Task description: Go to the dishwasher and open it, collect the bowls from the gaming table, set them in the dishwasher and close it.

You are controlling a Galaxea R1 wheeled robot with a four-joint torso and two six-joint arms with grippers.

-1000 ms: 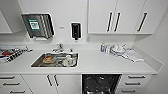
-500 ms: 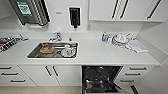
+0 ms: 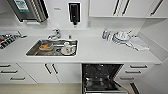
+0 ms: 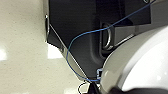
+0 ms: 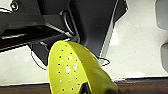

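The under-counter dishwasher (image 3: 102, 78) stands open below the white countertop (image 3: 100, 51), its dark cavity and wire rack exposed and its door folded down, just beside the white cabinet doors with dark handles (image 3: 50, 71) that sit under the stainless-steel sink (image 3: 52, 47) holding dishes. A round white bowl (image 4: 140, 65) looms large by the left wrist and a yellow-green perforated bowl (image 5: 72, 70) by the right, both over pale speckled floor (image 4: 22, 50). Neither gripper's fingers can be made out, so I cannot tell how far open they are or whether they grip the bowls.

White countertop (image 3: 100, 51), inset sink (image 3: 32, 51), stacked dishes (image 3: 121, 37), blue-capped bottle (image 3: 105, 33)
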